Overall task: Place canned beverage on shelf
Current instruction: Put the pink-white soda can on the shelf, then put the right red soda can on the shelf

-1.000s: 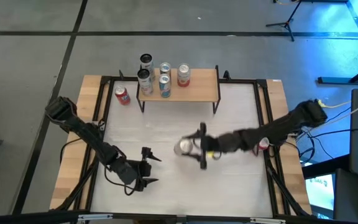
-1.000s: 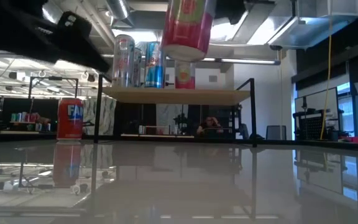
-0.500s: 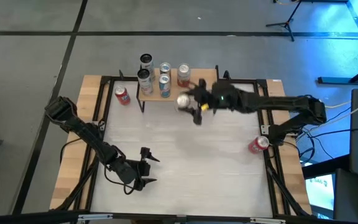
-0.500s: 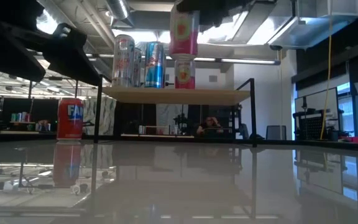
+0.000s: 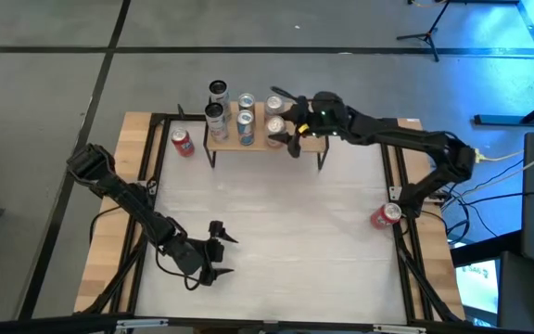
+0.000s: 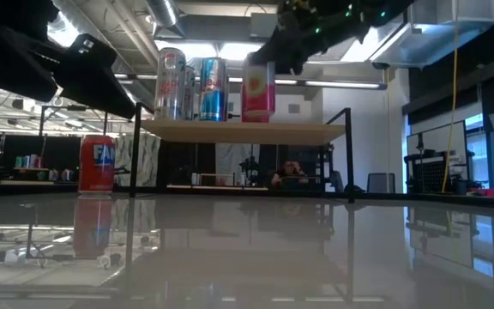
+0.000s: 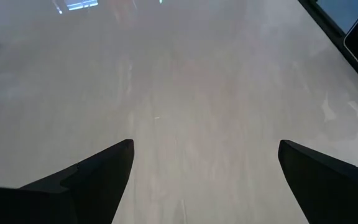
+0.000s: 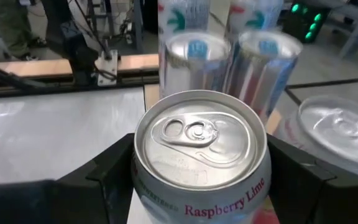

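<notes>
The shelf (image 5: 306,137) stands at the table's far edge; in the low view its board (image 6: 243,132) carries several upright cans (image 6: 171,84). My right gripper (image 5: 290,125) is over the shelf, shut on a pink Raspberry Lime can (image 8: 201,149), which also shows in the low view (image 6: 258,90). My left gripper (image 5: 213,250) is open and empty, low over the table's near left part; its own view shows only bare tabletop (image 7: 185,112). My right gripper pinches the can's side wall just under the top rim (image 8: 143,177) between its two fingers (image 8: 101,180), one on each side. It comes slanting down from the table's right. The can stands upright with its base (image 6: 258,118) at the shelf board; whether it rests there I cannot tell.
A red can (image 5: 183,142) stands on the table left of the shelf and also shows in the low view (image 6: 96,163). Another red can (image 5: 387,215) stands at the table's right edge. Dark-topped cans stand on the shelf's left end.
My right gripper has carried the pink can from over the table's middle toward the far edge, passed above the shelf, then come down until the can's base is level with the board among the other cans. The can has stayed upright.
</notes>
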`<action>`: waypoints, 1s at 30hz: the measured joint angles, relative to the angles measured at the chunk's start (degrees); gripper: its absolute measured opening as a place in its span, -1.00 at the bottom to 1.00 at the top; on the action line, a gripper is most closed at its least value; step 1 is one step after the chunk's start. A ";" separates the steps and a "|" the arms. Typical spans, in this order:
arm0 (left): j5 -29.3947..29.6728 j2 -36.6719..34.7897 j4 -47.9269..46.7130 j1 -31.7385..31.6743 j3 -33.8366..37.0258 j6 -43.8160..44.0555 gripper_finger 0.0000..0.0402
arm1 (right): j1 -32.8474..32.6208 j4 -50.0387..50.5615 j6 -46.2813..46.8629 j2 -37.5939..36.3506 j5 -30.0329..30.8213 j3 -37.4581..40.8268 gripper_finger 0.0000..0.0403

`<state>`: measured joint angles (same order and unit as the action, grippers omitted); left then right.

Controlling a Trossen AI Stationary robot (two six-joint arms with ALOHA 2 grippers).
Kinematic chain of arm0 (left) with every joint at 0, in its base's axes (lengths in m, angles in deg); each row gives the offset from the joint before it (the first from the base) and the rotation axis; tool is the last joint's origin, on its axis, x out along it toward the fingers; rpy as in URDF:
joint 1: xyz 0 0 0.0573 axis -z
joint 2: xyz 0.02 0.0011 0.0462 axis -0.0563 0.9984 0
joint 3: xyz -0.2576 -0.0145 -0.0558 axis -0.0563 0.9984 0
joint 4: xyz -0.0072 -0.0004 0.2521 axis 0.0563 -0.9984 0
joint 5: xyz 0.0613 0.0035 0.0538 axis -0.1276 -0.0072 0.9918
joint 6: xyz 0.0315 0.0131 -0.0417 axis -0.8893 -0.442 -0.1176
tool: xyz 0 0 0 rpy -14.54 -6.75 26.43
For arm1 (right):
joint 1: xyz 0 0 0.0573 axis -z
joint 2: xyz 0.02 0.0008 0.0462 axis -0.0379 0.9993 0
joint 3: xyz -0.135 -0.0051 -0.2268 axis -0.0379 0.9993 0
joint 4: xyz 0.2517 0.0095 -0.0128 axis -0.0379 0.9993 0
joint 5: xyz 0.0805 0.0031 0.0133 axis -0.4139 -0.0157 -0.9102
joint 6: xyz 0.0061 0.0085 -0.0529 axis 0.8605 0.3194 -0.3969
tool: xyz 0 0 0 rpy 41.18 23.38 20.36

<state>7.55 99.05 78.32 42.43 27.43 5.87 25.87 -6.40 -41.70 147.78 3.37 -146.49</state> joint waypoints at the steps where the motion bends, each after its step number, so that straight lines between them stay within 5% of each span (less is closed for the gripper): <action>1: 0.11 0.02 0.02 0.00 0.00 -0.01 0.94 | 0.42 -0.57 -0.03 0.75 -0.75 0.00 0.35; 14: 0.23 0.02 0.45 -0.02 0.00 -0.01 0.94 | 1.56 -2.18 -0.24 3.20 -1.73 0.00 0.36; 21: 0.09 0.02 0.45 -0.02 0.00 0.01 0.94 | 1.45 -2.35 -1.26 3.20 1.99 0.00 0.90; 30: -0.05 0.02 0.43 -0.02 -0.02 0.02 0.94 | 0.45 -4.08 -1.31 1.62 1.51 0.00 0.56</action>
<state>7.49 99.06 78.76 42.41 27.41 5.89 26.32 -10.47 -43.01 149.40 4.88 -146.49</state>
